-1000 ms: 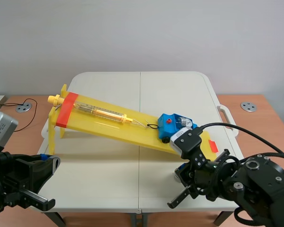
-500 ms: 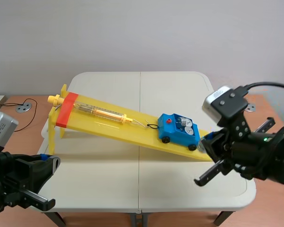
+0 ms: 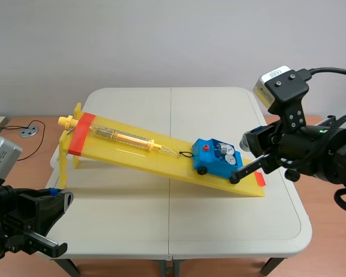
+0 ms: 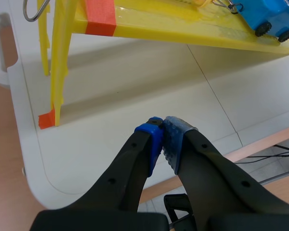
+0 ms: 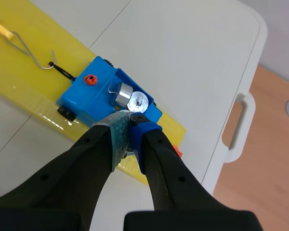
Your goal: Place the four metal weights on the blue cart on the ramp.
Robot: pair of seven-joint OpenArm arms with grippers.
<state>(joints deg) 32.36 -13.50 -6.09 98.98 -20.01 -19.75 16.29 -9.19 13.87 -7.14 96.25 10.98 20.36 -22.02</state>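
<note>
The blue cart [image 3: 217,159] sits near the low end of the yellow ramp [image 3: 132,153], hooked to a spring scale [image 3: 124,137]. Three metal weights [image 5: 123,94] [image 5: 137,102] stand in its tray. My right gripper [image 5: 130,122] hovers just over the cart's rear corner, its pads pressed on a small metal weight [image 5: 129,153], of which only a pale edge shows. In the scene view this gripper [image 3: 242,170] hangs by the cart's lower end. My left gripper [image 4: 164,132] is shut on nothing, low over the table's front left corner, far from the cart [image 4: 269,14].
The ramp stands on thin yellow legs [image 4: 58,62] at its high end, which has an orange tape band [image 3: 81,134]. The white table [image 3: 179,208] has a handle [image 5: 241,125] on its right side. Wooden desks flank it.
The right arm rose from the table's front right, swung right and up, then came in over the cart's lower end. The left arm has stayed still.
</note>
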